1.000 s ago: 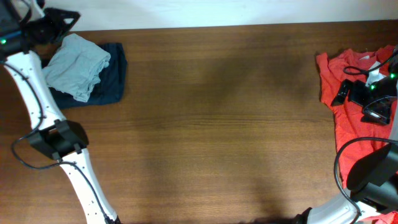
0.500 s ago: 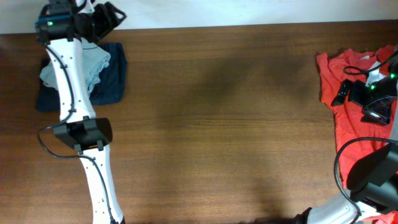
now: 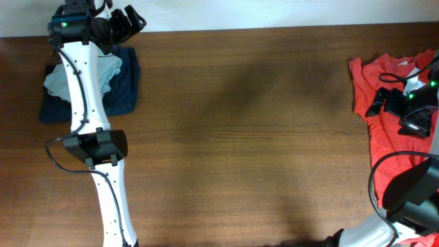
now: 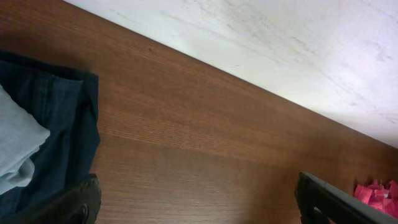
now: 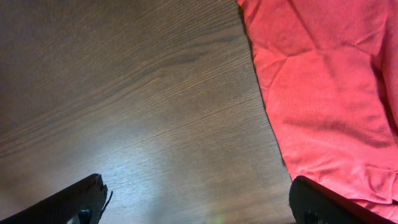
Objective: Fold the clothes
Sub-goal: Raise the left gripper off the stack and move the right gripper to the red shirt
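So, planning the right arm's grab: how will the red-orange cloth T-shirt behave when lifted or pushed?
The red-orange cloth T-shirt looks floppy: its creases and wavy edge suggest it would sag from one pinch. Probably light, being thin fabric. Pushed across the brown wooden table, it would likely bunch rather than slide whole.

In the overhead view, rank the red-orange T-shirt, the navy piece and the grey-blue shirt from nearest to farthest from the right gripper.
1. The red-orange T-shirt, far right, lying directly under the right gripper.
2. The navy piece, far left; its right edge reaches a little closer than the shirt on it.
3. The grey-blue shirt, far left, lying on top of the navy piece.
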Robot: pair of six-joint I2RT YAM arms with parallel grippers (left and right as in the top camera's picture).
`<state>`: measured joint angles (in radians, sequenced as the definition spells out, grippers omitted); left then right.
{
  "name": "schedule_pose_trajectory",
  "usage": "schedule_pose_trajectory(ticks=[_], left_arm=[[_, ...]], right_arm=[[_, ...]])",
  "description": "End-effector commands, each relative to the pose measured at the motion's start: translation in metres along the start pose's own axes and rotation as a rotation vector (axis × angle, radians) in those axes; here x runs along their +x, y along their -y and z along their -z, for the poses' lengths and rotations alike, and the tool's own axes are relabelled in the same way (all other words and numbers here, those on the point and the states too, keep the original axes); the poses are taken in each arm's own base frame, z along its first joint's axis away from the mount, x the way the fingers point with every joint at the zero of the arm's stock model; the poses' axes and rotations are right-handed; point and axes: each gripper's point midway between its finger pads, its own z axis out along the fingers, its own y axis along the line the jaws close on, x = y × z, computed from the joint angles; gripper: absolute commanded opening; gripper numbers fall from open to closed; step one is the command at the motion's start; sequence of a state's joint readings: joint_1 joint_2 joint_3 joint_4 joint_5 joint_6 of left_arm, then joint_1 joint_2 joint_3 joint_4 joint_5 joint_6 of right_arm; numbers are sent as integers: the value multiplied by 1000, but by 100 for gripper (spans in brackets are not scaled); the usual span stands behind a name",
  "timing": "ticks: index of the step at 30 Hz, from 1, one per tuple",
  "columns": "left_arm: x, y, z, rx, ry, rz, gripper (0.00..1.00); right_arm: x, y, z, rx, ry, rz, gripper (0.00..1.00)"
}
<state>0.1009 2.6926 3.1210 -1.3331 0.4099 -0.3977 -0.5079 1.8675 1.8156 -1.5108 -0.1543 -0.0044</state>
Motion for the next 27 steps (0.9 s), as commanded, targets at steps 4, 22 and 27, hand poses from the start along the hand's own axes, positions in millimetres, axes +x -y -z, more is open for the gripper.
schedule_pose_trajectory(ticks=[4,22,27], left_arm=[[-7,8,15,-1,35,-16,99],[-7,8,15,-1,35,-16,99],[-7,8,15,-1,35,-16,99]], right_arm=[[0,2,3,9,10,0,99],[10,-27,38,5,127,87,99],[34,-61,83,-13,270,196,99]])
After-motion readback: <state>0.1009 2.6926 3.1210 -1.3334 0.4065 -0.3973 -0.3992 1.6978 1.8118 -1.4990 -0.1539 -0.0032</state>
